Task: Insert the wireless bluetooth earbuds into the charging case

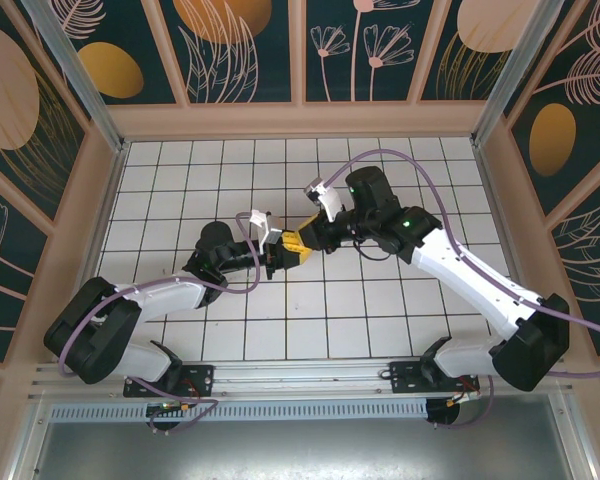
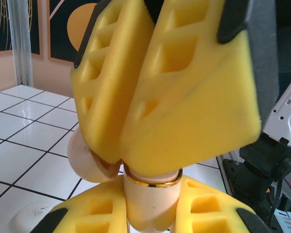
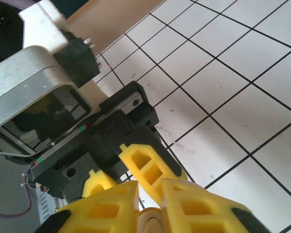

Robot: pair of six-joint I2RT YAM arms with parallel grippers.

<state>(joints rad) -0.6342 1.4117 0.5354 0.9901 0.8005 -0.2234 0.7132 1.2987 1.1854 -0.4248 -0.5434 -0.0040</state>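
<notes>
My left gripper [image 2: 153, 216] is shut on the charging case [image 2: 150, 201], a cream body with a gold rim, held upright above the tiles. Its lid [image 2: 87, 162] hangs open to the left. My right gripper [image 2: 123, 162] comes down from above with its yellow fingers [image 2: 184, 97] slightly apart, their tips resting on the case's open mouth. From above, the left gripper [image 1: 277, 256] and right gripper [image 1: 300, 243] meet at mid-table. In the right wrist view the right gripper [image 3: 153, 187] stands over the left gripper's fingers [image 3: 148, 165]. Any earbud between the fingers is hidden.
A small white rounded piece [image 2: 36, 211] lies on the tile below and left of the case. The white tiled floor [image 1: 210, 170] is walled by dark patterned panels in beige frames [image 1: 300, 118] at the back and sides. Purple cables [image 1: 420, 165] loop over both arms.
</notes>
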